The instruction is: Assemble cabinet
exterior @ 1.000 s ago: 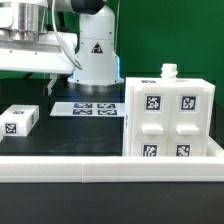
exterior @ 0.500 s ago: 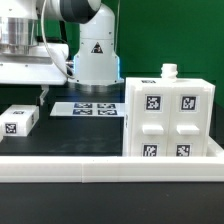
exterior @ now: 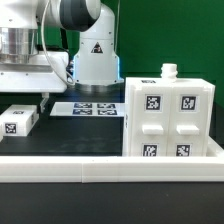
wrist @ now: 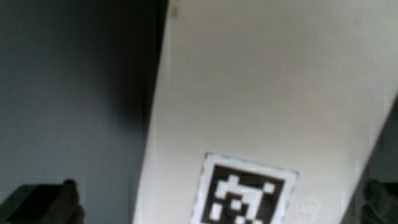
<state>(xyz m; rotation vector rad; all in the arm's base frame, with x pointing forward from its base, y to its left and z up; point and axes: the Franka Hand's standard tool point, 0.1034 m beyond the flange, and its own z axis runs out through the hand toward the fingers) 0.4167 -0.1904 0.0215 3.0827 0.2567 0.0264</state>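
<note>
Arm (exterior: 84,22) lowered, wrist vertical, gripper (wrist: 214,203) seemingly open, above tagged white panel (wrist: 267,100).

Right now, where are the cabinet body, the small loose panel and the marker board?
cabinet body (exterior: 168,118), exterior view, centre of its front face.
small loose panel (exterior: 18,120), exterior view, middle, just above its tag.
marker board (exterior: 88,108), exterior view, middle of its top surface.

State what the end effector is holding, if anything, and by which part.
Nothing is held: the end effector is open above the white tagged panel.
</note>
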